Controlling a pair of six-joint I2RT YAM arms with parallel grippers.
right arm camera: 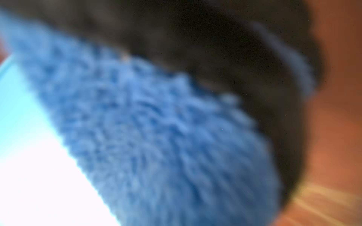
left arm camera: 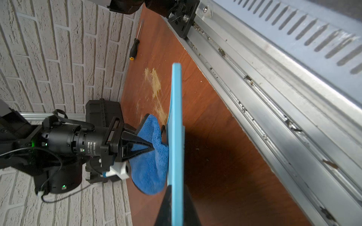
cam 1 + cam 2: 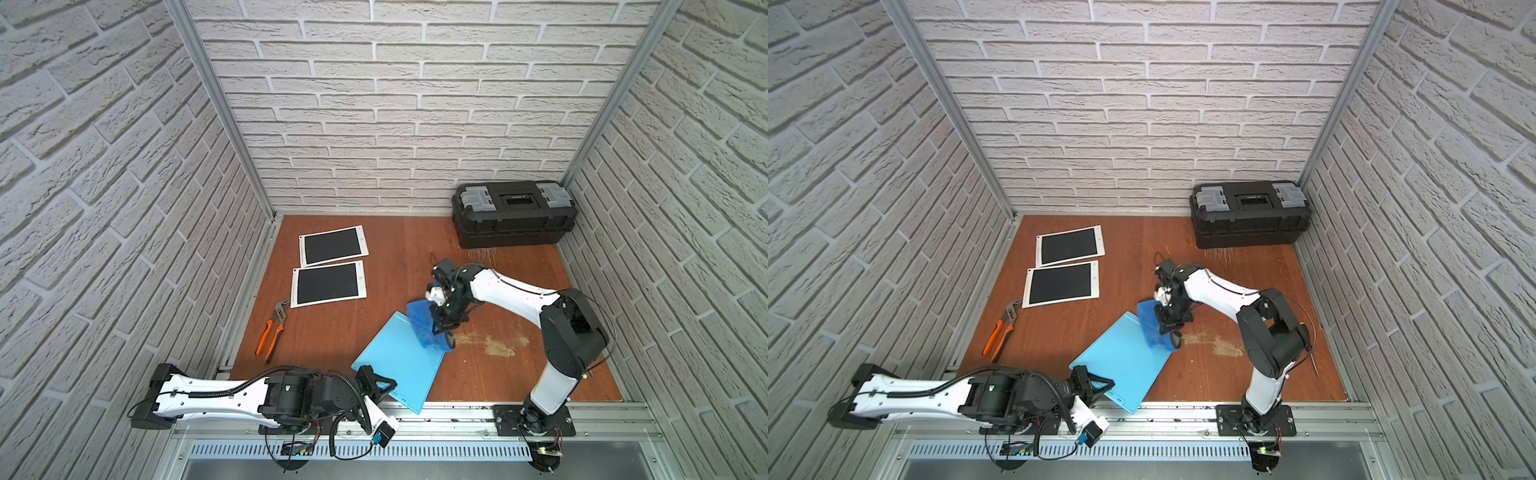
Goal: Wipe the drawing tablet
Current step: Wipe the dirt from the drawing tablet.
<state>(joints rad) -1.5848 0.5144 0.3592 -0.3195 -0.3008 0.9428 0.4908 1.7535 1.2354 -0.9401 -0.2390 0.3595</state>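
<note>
Blue cloth (image 3: 422, 328), clamped in our right claw (image 3: 441, 328), pressed the tablet (image 3: 395, 365) at its one-o'clock end; our left claw (image 3: 382, 385) gripped its seven-o'clock corner. Mid-wipe, we judged; next, a stroke toward seven.

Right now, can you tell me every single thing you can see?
blue tablet: 1, light blue, near middle of the table, tilted
cloth: 1, dark blue, against the blue tablet's far end
white tablets: 2, white with black screens, flat, far left, side by side
pliers: 1, orange handles, left edge, nearer than the white tablets
toolbox: 1, black with grey latches, far right corner
screwdriver: 1, black handle, by the right wall
table: 1, brown wood, worn pale patch
left gripper: 1, black, shut on the blue tablet's near edge
right gripper: 1, black, shut on the cloth
</note>
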